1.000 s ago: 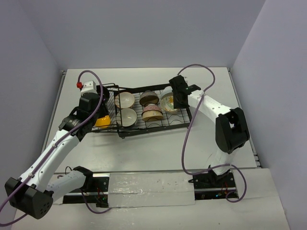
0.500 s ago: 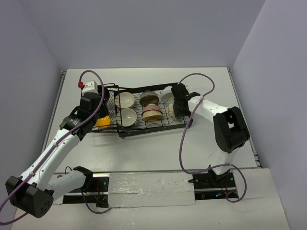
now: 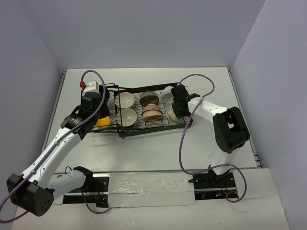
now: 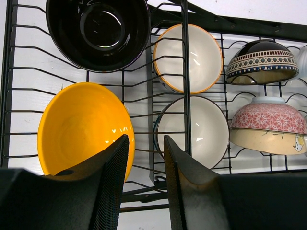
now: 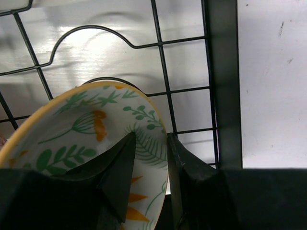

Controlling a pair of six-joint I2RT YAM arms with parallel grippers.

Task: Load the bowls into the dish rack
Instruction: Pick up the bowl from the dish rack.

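- Right wrist view: the right gripper [image 5: 151,139] is part open around the rim of the leaf-patterned bowl [image 5: 86,129], one finger inside and one outside. The bowl rests tilted on the wires of the dish rack [image 5: 220,72], close to its edge bar.
- Left wrist view: the left gripper [image 4: 146,141] has its fingers slightly parted around nothing. It hovers just beside the yellow bowl [image 4: 81,124], which leans in the rack below the black bowl [image 4: 98,28]. A cream bowl [image 4: 192,57] and others stand in slots further right.
- Top view: the leaf-patterned bowl is at the rack's right end, so the step in hand looks like seating it there. Next, I judge, the fingers should spread and lift straight off (a sideways pull might tip it).
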